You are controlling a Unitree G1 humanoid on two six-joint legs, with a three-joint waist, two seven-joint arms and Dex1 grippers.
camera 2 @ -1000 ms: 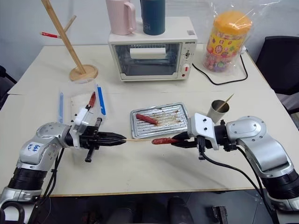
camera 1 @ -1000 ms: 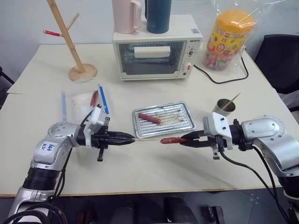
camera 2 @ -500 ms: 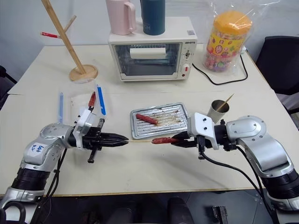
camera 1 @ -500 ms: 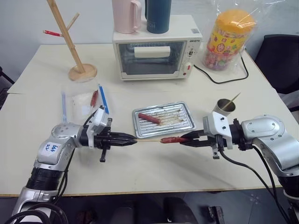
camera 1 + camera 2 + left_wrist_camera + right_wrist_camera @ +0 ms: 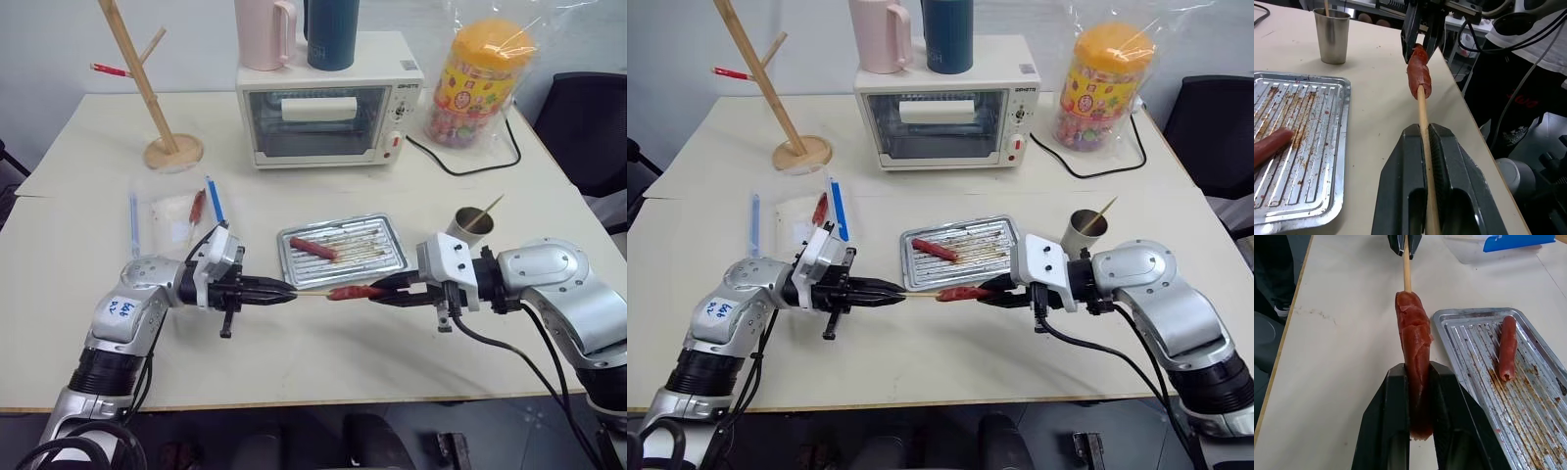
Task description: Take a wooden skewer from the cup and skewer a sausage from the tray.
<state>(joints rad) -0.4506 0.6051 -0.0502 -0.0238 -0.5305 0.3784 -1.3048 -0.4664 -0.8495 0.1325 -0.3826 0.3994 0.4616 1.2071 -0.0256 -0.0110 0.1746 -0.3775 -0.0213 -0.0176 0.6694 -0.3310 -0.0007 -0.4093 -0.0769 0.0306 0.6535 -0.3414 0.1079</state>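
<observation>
My left gripper [image 5: 285, 293] is shut on the wooden skewer [image 5: 1421, 110], which points level toward my right gripper [image 5: 377, 294]. That gripper is shut on a reddish-brown sausage [image 5: 1414, 340], held just above the table in front of the tray [image 5: 398, 258]. The skewer's tip is pushed into the sausage's near end [image 5: 1419, 73]. A second sausage [image 5: 313, 247] lies on the tray's ridged floor. Behind my right gripper stands the steel cup [image 5: 471, 224] with another skewer in it.
A white toaster oven [image 5: 328, 113] stands at the back with a pink mug [image 5: 265, 34] and a teal tumbler [image 5: 331, 34] on top. A wooden stand [image 5: 147, 88] is back left, a clear bag [image 5: 176, 211] on the left, and a candy jar [image 5: 480, 83] back right.
The two grippers have come slightly closer together. Less bare skewer shows between them, as its tip has gone further into the sausage.
</observation>
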